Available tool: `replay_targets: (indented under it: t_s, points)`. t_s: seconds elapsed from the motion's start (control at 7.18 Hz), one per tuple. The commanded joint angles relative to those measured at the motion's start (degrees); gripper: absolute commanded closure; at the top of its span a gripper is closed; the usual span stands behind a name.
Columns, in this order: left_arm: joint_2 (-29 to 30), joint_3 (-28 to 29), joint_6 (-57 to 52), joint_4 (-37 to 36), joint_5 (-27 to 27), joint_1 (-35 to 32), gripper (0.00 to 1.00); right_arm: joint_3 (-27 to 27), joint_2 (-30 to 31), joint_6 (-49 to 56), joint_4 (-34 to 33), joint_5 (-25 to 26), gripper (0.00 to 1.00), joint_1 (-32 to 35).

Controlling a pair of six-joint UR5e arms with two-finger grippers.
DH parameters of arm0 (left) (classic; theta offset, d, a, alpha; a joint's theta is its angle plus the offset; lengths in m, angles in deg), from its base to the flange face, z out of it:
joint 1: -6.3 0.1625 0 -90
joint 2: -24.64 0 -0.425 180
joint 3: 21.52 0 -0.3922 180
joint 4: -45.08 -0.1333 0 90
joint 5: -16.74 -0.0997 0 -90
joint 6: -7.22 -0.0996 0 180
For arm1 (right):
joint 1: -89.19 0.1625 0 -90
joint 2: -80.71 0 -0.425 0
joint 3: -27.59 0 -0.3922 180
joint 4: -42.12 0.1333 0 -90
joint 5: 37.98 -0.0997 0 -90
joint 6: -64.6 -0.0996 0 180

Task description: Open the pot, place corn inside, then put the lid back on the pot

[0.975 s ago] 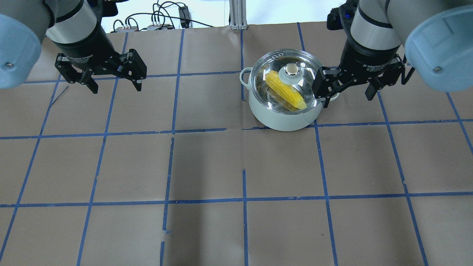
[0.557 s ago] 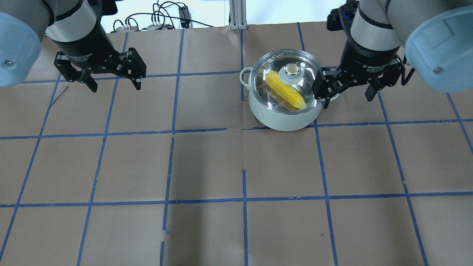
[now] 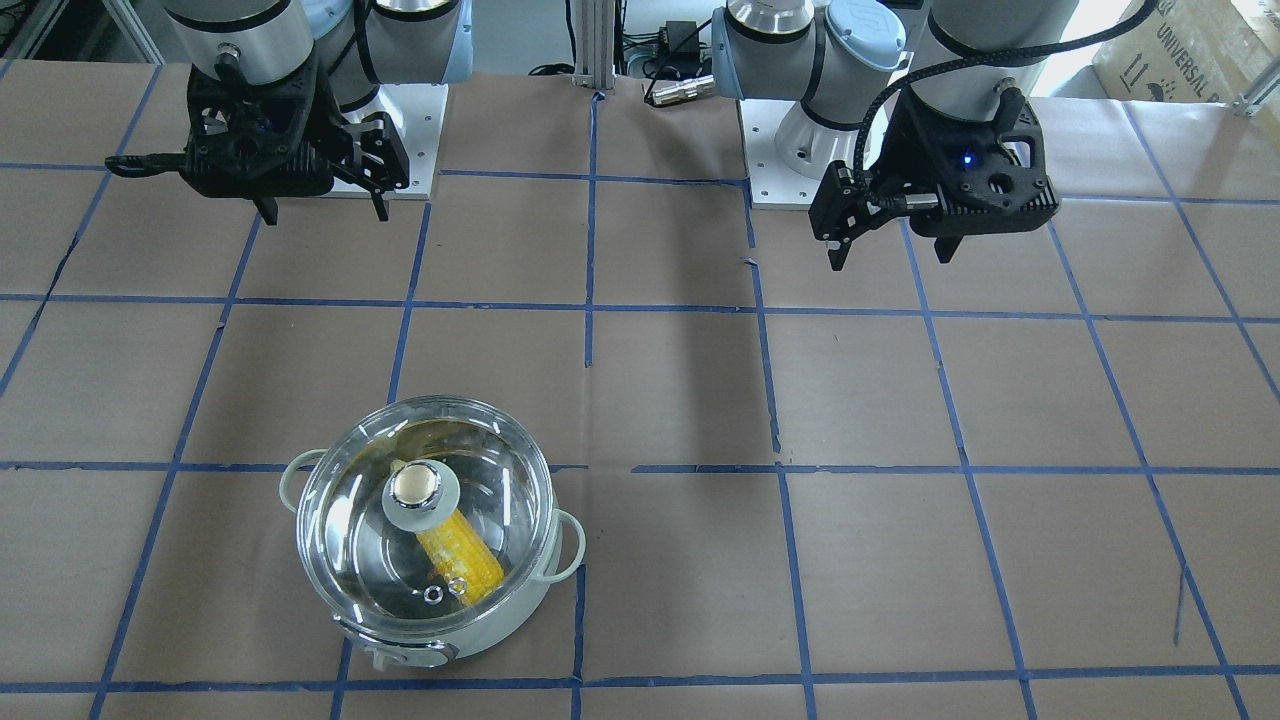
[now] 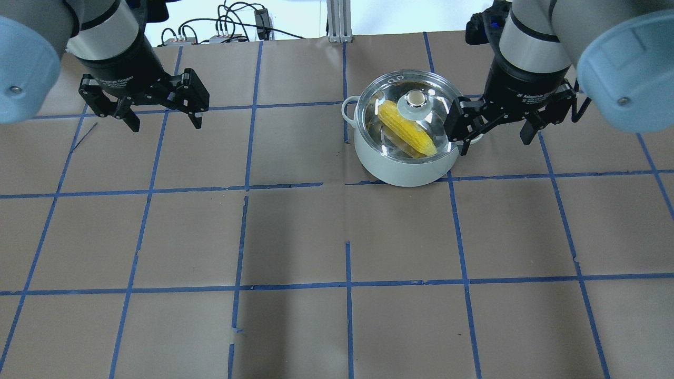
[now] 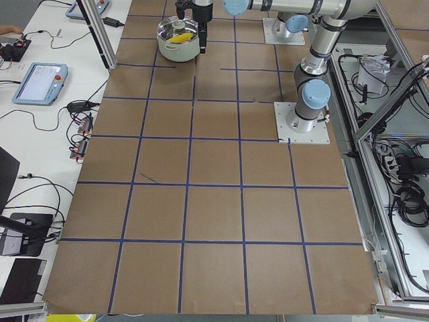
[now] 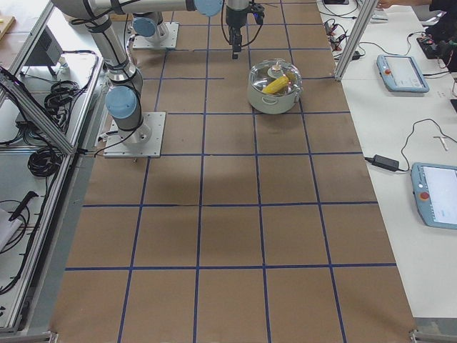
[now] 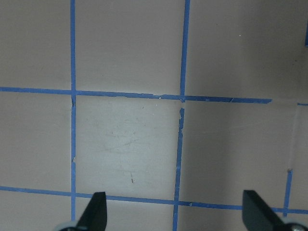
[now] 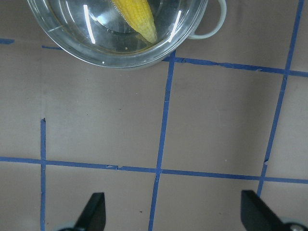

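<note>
The pale white-green pot (image 4: pixel 403 167) stands on the table right of centre, with the clear glass lid (image 4: pixel 387 95) seated on it and its beige-topped knob (image 4: pixel 416 98) at the centre. The yellow corn (image 4: pixel 408 129) lies inside, seen through the glass. The pot (image 3: pixel 480 625), lid (image 3: pixel 340 500) and corn (image 3: pixel 462 562) also show in the front-facing view. My right gripper (image 4: pixel 495 143) is open and empty, raised beside the pot's right side and apart from it; its wrist view shows the lid (image 8: pixel 96 45) and corn (image 8: pixel 137 17). My left gripper (image 4: pixel 166 126) is open and empty, far left.
Brown paper with a blue tape grid (image 4: pixel 347 284) covers the table. Cables and boxes (image 4: pixel 226 26) lie beyond the far edge. The arm base plates (image 3: pixel 420 130) sit on the robot's side. The left wrist view shows only paper and tape (image 7: pixel 183 98).
</note>
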Motion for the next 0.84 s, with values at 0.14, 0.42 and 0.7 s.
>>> replay_targets:
  t_s: [0.14, 0.42, 0.7]
  points:
    - [-0.14, -0.04, -0.01, 0.0, 0.05, 0.0, 0.0, -0.06, 0.06, 0.0, 0.0, 0.0, 0.0, 0.0]
    - [0.21, -0.47, -0.01, 0.0, -0.03, -0.09, 0.0, -0.15, 0.06, -0.26, 0.0, 0.0, 0.0, 0.0]
    - [-0.84, -0.04, -0.01, 0.44, -0.47, -0.09, 0.0, -0.06, -0.03, 0.09, -0.09, 0.0, 0.0, 0.0]
